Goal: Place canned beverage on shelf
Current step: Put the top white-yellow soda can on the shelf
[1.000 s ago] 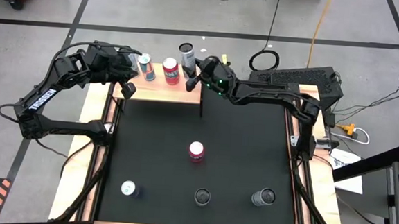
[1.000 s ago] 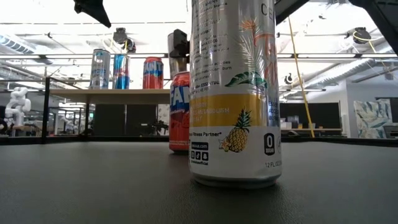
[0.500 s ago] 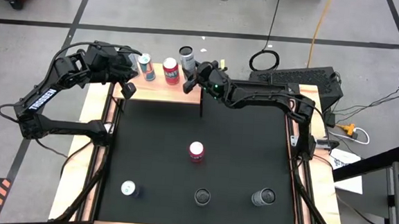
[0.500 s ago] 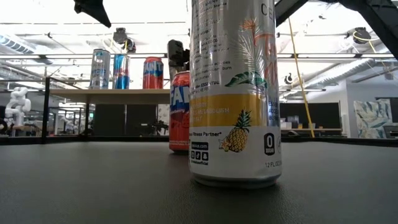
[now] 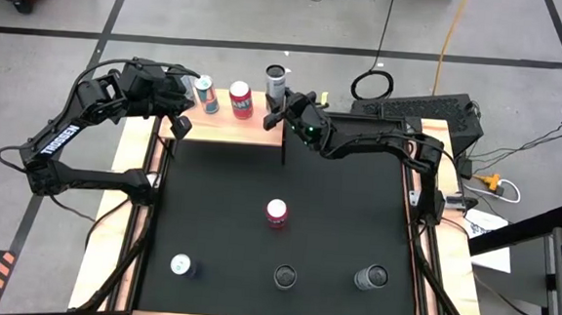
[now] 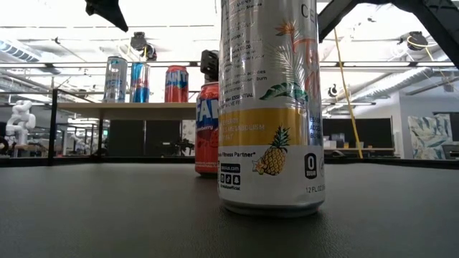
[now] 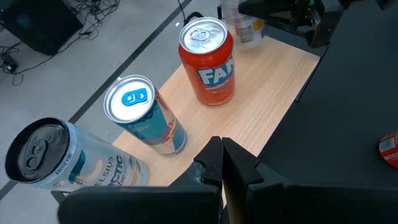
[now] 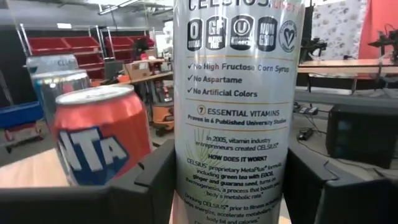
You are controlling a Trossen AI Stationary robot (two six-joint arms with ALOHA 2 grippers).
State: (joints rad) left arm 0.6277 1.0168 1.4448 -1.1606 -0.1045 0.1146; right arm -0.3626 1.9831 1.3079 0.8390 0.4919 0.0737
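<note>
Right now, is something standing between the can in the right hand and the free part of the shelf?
Nothing visible. The right hand holds the can at the shelf's right end; the red can stands beside it, farther left.

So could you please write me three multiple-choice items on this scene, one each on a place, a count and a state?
1. Where is the can held by the right gripper?
A. over the shelf's right end
B. on the mat's middle
C. on the floor

2. How many cans stand on the mat?
A. two
B. four
C. six

3. How are the left gripper's fingers?
A. wide open
B. shut, empty
C. shut on a can

Answers:
1 A, since the high view shows it above the board's right end, beside the red can.
2 B, since the high view shows one mid-mat and three in the near row.
3 B, since the left wrist view shows them together with nothing between.
</note>
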